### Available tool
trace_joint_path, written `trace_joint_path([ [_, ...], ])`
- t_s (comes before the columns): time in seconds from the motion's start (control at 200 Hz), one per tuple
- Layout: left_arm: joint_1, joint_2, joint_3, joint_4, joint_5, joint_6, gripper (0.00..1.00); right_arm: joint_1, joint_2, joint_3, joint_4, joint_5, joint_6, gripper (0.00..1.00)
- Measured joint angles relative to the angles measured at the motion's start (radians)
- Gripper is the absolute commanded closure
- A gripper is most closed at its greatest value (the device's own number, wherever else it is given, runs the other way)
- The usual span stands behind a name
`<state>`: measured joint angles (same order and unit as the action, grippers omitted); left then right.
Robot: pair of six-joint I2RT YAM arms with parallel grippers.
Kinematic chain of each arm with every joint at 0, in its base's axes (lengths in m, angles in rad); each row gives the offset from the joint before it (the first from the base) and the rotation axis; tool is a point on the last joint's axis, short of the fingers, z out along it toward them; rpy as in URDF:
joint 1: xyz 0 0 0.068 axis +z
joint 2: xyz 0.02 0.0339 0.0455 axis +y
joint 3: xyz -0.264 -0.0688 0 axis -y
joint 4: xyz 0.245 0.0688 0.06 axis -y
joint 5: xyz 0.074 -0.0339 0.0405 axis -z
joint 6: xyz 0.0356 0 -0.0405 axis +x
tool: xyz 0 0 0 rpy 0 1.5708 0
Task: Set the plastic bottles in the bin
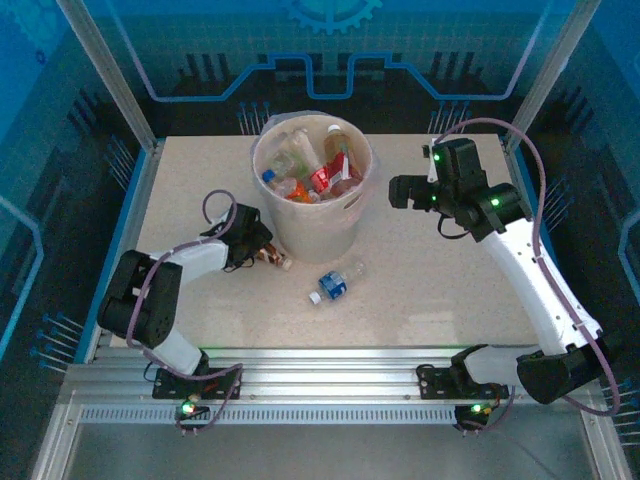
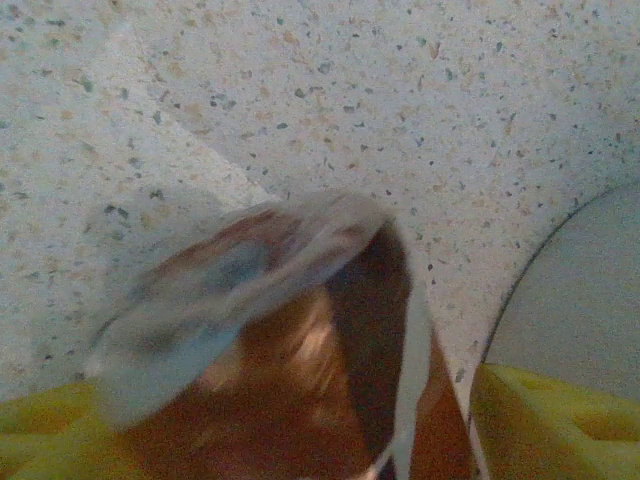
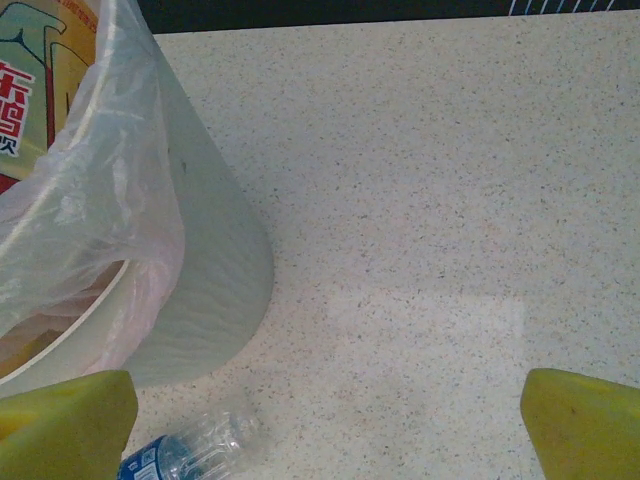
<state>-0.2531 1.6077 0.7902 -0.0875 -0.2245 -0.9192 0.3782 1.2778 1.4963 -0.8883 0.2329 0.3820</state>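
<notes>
**Item 1: brown bottle** (image 2: 270, 345). It lies on the surface (image 1: 440, 290), close against the lower left wall of the bin (image 1: 322, 238).
- State of left hand (image 1: 257, 246): its yellow fingers (image 2: 545, 420) stand either side of this bottle. The wrist view is blurred, so it cannot be told whether they press on it.
- Hazard: a round body lying on its side may roll or squirt out if pinched off-centre or near its end.
- Hazard: the bin wall is just beside the right finger. A lift with any drift that way may scrape the wall, catch the clear liner (image 3: 95, 190) or shove the bin.

**Item 2: blue-labelled bottle** (image 1: 334, 283). It lies loose on the surface in front of the bin, apart from both arms.
- Hazard: a bottle dropped or flicked from the left hand could strike it and send it rolling toward the near edge.

**Item 3: bin.** It holds several bottles (image 1: 320, 178), one standing to about rim height.
- Hazard: a release too low or off-centre may land on that pile and bounce out, or tip over the rim.

**Item 4: right hand** (image 1: 398, 190). Its jaws are wide apart with nothing between them, and it hangs right of the bin.
- Hazard: it is near the bin mouth and may crowd the left arm's delivery.
</notes>
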Motion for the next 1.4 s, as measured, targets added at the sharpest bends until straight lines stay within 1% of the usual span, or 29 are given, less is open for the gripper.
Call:
trace_joint_path([
  [0.115, 0.0, 0.017, 0.0, 0.008, 0.006, -0.008, 0.29, -0.001, -0.003, -0.005, 0.0, 0.0, 0.004, 0.0],
  [0.305, 0.001, 0.028, 0.0, 0.015, 0.005, -0.026, 0.47, -0.003, -0.005, -0.005, 0.0, 0.003, 0.008, 0.0],
  [0.4, 0.001, 0.023, 0.0, 0.013, 0.003, -0.023, 0.54, -0.006, -0.005, -0.005, 0.0, 0.004, 0.011, 0.0],
  [0.51, 0.001, -0.002, 0.0, -0.022, -0.014, -0.019, 0.55, -0.007, -0.008, -0.013, 0.001, 0.005, 0.013, 0.0],
  [0.61, 0.002, -0.074, 0.0, -0.066, -0.042, 0.003, 0.58, -0.008, -0.023, -0.033, 0.006, 0.014, 0.019, 0.0],
  [0.83, 0.002, -0.332, 0.002, -0.162, -0.122, 0.089, 0.6, -0.012, -0.078, -0.087, 0.007, 0.04, 0.034, 0.0],
  [0.976, 0.003, -0.489, 0.031, -0.25, -0.145, 0.159, 0.61, -0.014, -0.121, -0.139, 0.009, 0.068, 0.048, 0.0],
  [1.091, 0.003, -0.579, 0.114, -0.323, -0.145, 0.215, 0.61, -0.019, -0.143, -0.186, 0.01, 0.086, 0.061, 0.0],
  [1.196, 0.003, -0.627, 0.203, -0.36, -0.129, 0.252, 0.61, -0.022, -0.154, -0.222, 0.015, 0.107, 0.075, 0.0],
  [1.401, 0.003, -0.649, 0.354, -0.379, -0.053, 0.303, 0.6, -0.031, -0.183, -0.274, 0.024, 0.142, 0.101, 0.0],
])
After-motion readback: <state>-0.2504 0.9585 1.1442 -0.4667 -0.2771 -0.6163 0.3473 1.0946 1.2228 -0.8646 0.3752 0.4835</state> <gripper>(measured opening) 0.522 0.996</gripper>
